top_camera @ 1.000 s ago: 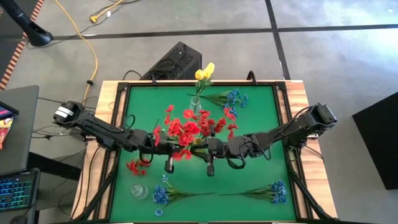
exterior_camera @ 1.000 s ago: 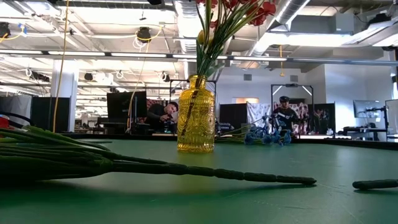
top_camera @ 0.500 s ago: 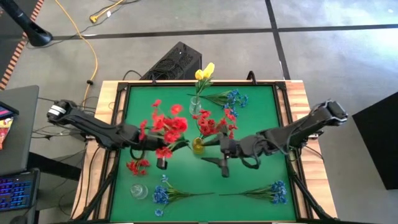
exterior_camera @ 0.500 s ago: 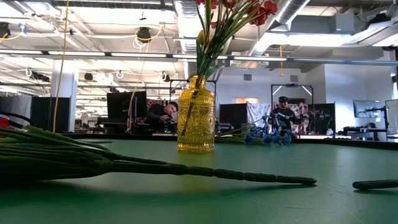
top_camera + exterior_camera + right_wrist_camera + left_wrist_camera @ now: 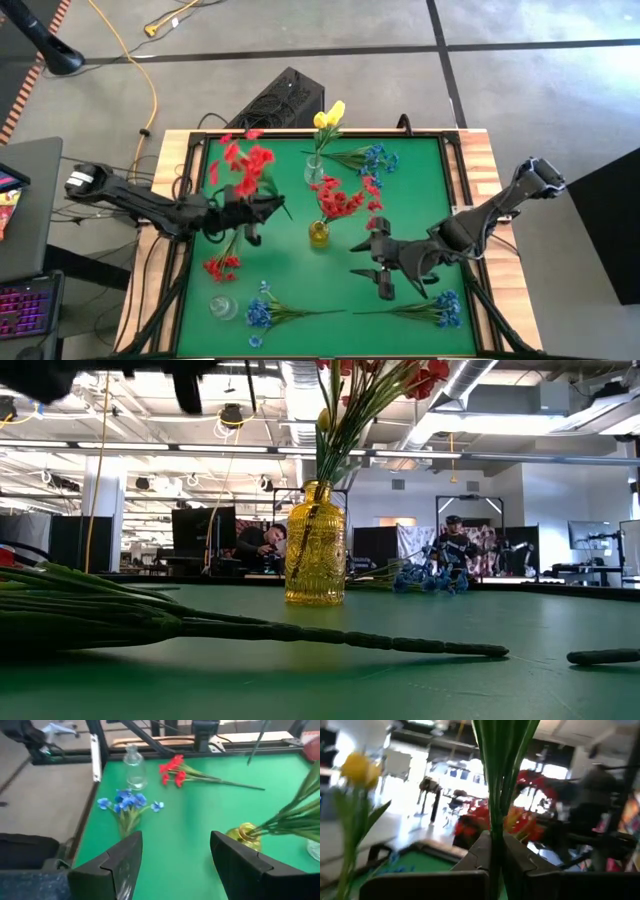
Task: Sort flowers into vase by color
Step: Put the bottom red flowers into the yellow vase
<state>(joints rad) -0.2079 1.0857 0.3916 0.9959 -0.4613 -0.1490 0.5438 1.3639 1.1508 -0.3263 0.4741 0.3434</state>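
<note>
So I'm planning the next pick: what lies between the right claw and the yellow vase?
High view: only bare green mat between the right claw and the yellow vase.

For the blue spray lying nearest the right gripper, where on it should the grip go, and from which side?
Grip the blue spray on its bare green stem, mid-length, clear of the blooms at its right end. It lies flat on the green mat, so the open right gripper should probably descend from above, fingers either side of the stem.

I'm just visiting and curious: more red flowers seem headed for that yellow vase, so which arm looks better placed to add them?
The left. Its gripper already clamps a red spray by its stems, beside the yellow vase. The right gripper is open and empty.
</note>
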